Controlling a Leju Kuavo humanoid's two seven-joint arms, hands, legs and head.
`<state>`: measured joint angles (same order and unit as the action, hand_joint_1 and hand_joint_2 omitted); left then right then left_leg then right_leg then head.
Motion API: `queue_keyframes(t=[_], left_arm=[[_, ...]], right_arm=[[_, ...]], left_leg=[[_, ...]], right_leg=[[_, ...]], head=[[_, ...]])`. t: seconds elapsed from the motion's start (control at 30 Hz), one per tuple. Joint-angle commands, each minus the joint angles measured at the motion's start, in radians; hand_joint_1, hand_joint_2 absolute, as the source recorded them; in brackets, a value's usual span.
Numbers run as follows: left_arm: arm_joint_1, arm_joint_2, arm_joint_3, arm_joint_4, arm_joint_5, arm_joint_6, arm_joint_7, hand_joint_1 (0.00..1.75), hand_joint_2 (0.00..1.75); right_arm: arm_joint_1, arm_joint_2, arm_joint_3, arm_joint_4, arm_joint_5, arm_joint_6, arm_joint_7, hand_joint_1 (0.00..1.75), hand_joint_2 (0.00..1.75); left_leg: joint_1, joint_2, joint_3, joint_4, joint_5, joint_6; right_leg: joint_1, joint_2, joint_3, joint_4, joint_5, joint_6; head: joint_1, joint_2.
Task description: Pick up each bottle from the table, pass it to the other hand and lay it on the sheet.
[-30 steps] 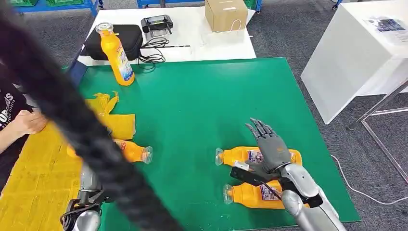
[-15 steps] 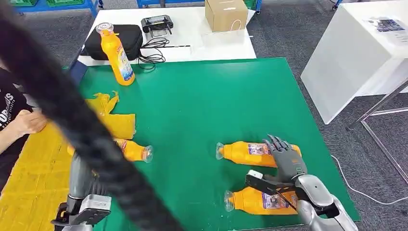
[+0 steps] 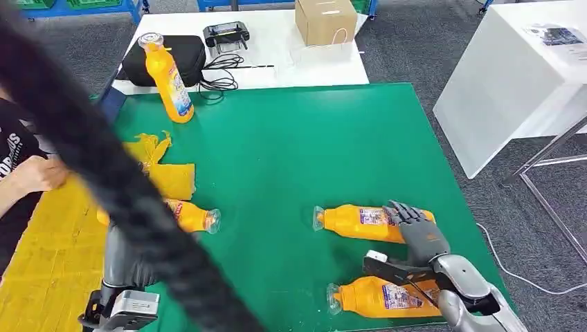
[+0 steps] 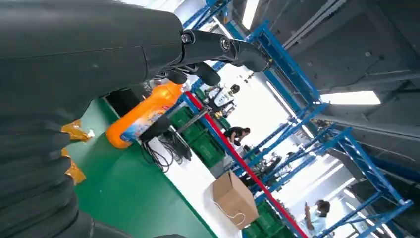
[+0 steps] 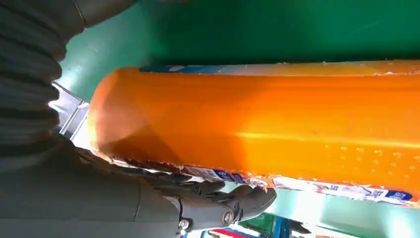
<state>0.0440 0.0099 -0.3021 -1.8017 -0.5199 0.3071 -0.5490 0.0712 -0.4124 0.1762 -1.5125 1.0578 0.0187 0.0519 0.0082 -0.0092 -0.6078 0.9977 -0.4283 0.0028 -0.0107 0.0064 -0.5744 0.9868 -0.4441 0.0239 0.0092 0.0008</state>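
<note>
Two orange bottles lie on the green mat at the front right, one farther (image 3: pixel 356 221) and one nearer (image 3: pixel 387 297). My right hand (image 3: pixel 419 234) rests over the base end of the farther bottle, fingers across it and thumb (image 3: pixel 387 266) spread on the near side. In the right wrist view the bottle (image 5: pixel 277 124) lies between the fingers (image 5: pixel 218 198) and the thumb, still on the mat. A third bottle (image 3: pixel 190 216) lies at the edge of the yellow sheet (image 3: pixel 48 249). A fourth bottle (image 3: pixel 166 76) stands upright at the back left. My left hand (image 4: pixel 124 49) holds nothing, its fingers (image 4: pixel 218 47) stretched out.
A thick black cable (image 3: pixel 90 152) hangs close to the head camera, crossing the left side. A person's arm (image 3: pixel 34 173) rests at the left edge by the sheet. Behind the mat a white table (image 3: pixel 291 62) carries a black case, a cardboard box and cables. Another white table (image 3: pixel 512 76) stands to the right.
My right hand came down from above the mat, with fingers spread, onto the farther lying bottle. My left forearm shifted at the lower left. The nearer lying bottle slid toward the front edge and the farther one shifted slightly; the other two bottles stayed where they were.
</note>
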Motion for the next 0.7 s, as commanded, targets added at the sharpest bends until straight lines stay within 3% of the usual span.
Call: queue_keyframes(t=[0.03, 0.07, 0.1, 0.13, 0.17, 0.23, 0.37, 0.7], left_arm=[[-0.042, -0.006, -0.048, 0.016, 0.013, -0.014, 0.009, 0.00, 1.75], [-0.044, -0.008, -0.051, 0.017, 0.015, -0.018, 0.012, 0.00, 1.75], [-0.044, -0.009, -0.051, 0.018, 0.015, -0.019, 0.013, 0.00, 1.75], [-0.046, -0.011, -0.052, 0.021, 0.018, -0.023, 0.017, 0.00, 1.75], [-0.047, -0.012, -0.052, 0.023, 0.019, -0.024, 0.018, 0.00, 1.75], [-0.048, -0.014, -0.050, 0.026, 0.024, -0.030, 0.018, 0.00, 1.75], [-0.047, -0.019, -0.046, 0.028, 0.036, -0.042, 0.015, 0.00, 1.75], [-0.048, -0.020, -0.047, 0.029, 0.037, -0.043, 0.015, 0.00, 1.75]], right_arm=[[-0.026, 0.028, -0.009, 0.117, 0.038, -0.024, 0.040, 0.02, 1.75], [-0.035, 0.039, -0.006, 0.129, 0.057, -0.032, 0.052, 0.12, 1.75], [-0.040, 0.046, -0.006, 0.136, 0.068, -0.039, 0.055, 0.44, 1.75], [-0.047, 0.060, -0.011, 0.145, 0.090, -0.054, 0.057, 1.12, 1.75], [-0.052, 0.073, -0.017, 0.150, 0.103, -0.062, 0.053, 1.43, 1.75], [-0.063, 0.088, -0.022, 0.157, 0.128, -0.077, 0.052, 1.71, 1.75], [-0.083, 0.126, -0.036, 0.167, 0.165, -0.112, 0.047, 1.75, 1.75], [-0.089, 0.127, -0.030, 0.171, 0.172, -0.111, 0.049, 1.75, 1.75]], left_leg=[[0.001, -0.001, 0.003, 0.000, 0.000, 0.001], [0.001, -0.001, 0.004, 0.000, -0.001, 0.001], [0.002, 0.000, 0.006, 0.000, -0.002, 0.001], [0.001, 0.000, 0.004, -0.001, -0.001, 0.000], [0.001, 0.000, 0.003, -0.001, 0.000, 0.000], [0.000, 0.001, 0.003, -0.001, 0.000, 0.000], [0.001, 0.001, 0.006, -0.001, -0.001, 0.000], [0.001, 0.001, 0.004, -0.001, 0.000, 0.000]], right_leg=[[0.001, -0.002, 0.004, -0.002, 0.000, 0.000], [0.002, -0.002, 0.006, -0.003, 0.000, 0.000], [0.002, -0.002, 0.008, -0.003, -0.001, 0.000], [0.001, -0.001, 0.006, -0.003, 0.000, 0.000], [0.001, -0.001, 0.004, -0.002, 0.000, 0.000], [0.001, 0.000, 0.004, -0.002, 0.000, 0.000], [0.002, 0.000, 0.007, -0.003, 0.000, -0.001], [0.001, 0.000, 0.004, -0.002, 0.000, 0.000]], head=[[0.000, 0.000], [0.000, 0.000], [0.000, 0.000], [0.000, 0.000], [0.000, 0.000], [0.000, 0.000], [0.000, 0.000], [0.000, 0.000]])
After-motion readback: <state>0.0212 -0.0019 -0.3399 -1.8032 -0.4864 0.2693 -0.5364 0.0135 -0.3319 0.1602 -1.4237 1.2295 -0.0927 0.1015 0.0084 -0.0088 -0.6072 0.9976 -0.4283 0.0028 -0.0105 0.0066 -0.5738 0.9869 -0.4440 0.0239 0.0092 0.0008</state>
